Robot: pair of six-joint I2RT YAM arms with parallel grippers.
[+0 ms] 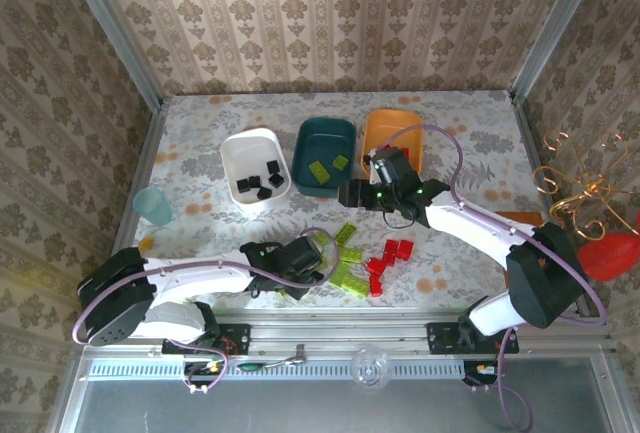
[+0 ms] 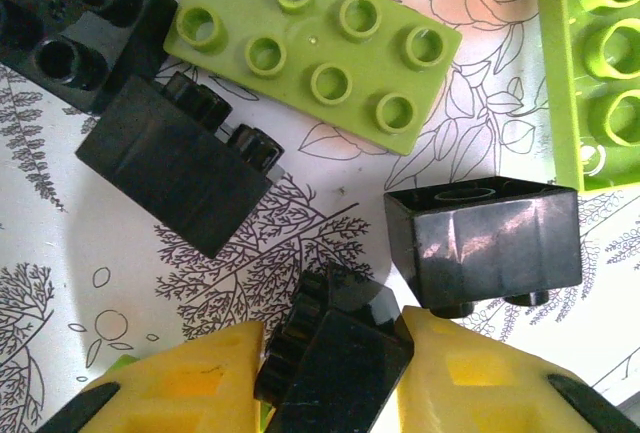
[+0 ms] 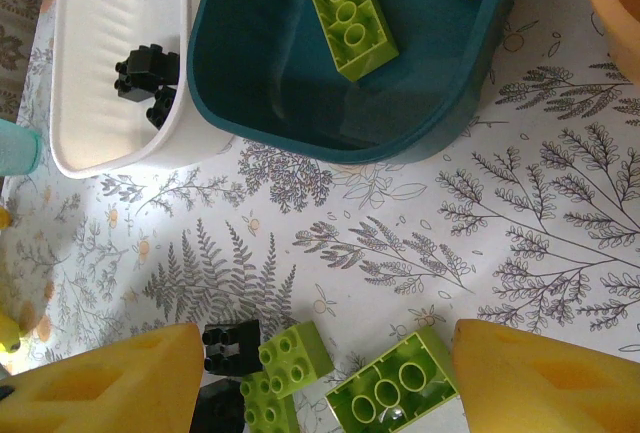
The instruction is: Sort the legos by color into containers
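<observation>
At six o'clock in the left wrist view, the left gripper (image 2: 333,358) was clamped on a black brick (image 2: 340,328), pinched between its yellow moulded fingers (image 2: 190,388). So the pick looked made. The next move called for a straight lift, clear of the loose black bricks (image 2: 175,168), glossy and tipped on their sides at ten and two o'clock. Then would come a carry to the white tray (image 1: 250,135), which from above sat at about eleven o'clock of that gripper. Beyond the loose black ones, at twelve, lay a matte lime plate (image 2: 315,48) with eight round studs. On the floral table (image 1: 200,133), lime bricks (image 1: 348,271) and red bricks (image 1: 390,253) waited at three o'clock of the left gripper. Farther off, the right gripper (image 1: 350,194) hovered with its jaws wide apart and nothing between them. Farthest, three smooth, round-cornered trays stood in a row: white holding black bricks, the teal tray (image 1: 318,143) holding lime ones, the orange tray (image 1: 385,131) at three o'clock of it.
</observation>
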